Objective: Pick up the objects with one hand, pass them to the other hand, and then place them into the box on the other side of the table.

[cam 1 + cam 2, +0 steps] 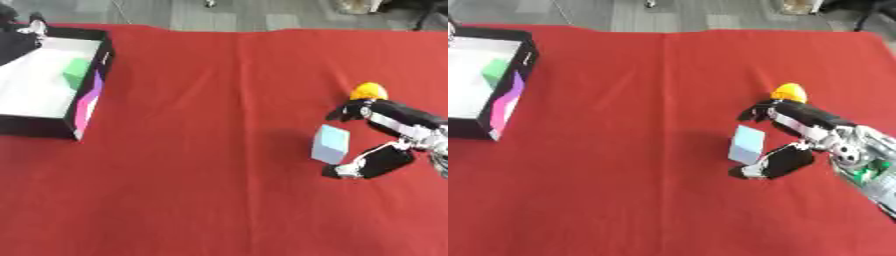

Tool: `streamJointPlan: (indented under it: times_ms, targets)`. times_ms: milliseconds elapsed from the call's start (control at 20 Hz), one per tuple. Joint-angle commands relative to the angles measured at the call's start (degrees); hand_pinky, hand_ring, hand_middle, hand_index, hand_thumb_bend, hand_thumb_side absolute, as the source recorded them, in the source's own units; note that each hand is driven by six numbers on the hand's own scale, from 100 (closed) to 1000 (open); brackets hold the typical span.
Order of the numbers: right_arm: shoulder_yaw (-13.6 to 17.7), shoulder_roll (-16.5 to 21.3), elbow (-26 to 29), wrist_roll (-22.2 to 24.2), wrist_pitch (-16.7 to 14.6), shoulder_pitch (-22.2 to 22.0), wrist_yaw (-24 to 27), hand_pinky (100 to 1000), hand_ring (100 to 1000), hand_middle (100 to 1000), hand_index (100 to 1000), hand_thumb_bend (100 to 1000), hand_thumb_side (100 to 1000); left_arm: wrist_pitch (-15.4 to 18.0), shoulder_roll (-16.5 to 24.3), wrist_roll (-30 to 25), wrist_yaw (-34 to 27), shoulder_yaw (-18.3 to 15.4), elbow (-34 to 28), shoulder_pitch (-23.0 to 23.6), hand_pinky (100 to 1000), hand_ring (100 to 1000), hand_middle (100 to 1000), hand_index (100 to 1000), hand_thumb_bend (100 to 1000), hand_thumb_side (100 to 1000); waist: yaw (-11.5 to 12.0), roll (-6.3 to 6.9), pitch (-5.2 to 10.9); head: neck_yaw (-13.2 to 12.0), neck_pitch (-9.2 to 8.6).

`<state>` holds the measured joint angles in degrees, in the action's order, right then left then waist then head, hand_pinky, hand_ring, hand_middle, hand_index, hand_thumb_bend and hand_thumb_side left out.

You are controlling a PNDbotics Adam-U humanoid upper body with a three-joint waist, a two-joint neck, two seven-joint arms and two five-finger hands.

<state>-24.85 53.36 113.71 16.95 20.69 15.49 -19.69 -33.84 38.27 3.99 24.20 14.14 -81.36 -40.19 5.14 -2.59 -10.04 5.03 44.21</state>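
On the right side of the red tablecloth (pixel 219 150), the right hand (pixel 798 135) reaches in from the right edge, its fingers (pixel 754 112) and thumb (pixel 767 165) spread apart on either side of a pale blue block (pixel 748 145). The hand is released, curved around the block without clasping it; whether the thumb touches the block is hard to tell. Just behind the fingers lies a yellow-orange object (pixel 368 91). At the far left stands the black box (pixel 87 112) with a white floor, holding a green block (pixel 77 73). At the box's top left corner shows part of the left hand (pixel 33 27); I cannot tell its state.
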Motion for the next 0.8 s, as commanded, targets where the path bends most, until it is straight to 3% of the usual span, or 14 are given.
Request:
streamJointPlan:
  times_ms: [50, 500, 800]
  targets:
    - [0.71, 1.19, 0.89, -0.09, 0.73, 0.66, -1.44, 870, 838, 810, 839, 627, 434, -0.03, 1.50, 0.72, -0.38, -1.14, -1.08, -0.57, 818, 725, 708, 783, 203, 677, 0.06, 0.26, 1.26, 0.30, -0.09]
    - [1.51, 2.85, 0.89, -0.69, 1.37, 1.95, -2.15, 880, 845, 822, 847, 582, 423, 0.12, 1.41, 0.76, -0.13, -1.00, -0.64, -0.22, 818, 725, 708, 781, 211, 676, 0.30, 0.14, 1.11, 0.52, -0.09]
    - [1.35, 4.06, 0.89, 4.33, 4.05, 2.21, -0.59, 880, 840, 814, 837, 475, 299, 0.22, 1.17, 0.55, -0.03, -1.07, -0.41, 0.01, 818, 726, 708, 780, 212, 679, 0.60, 0.11, 0.96, 0.86, -0.09]
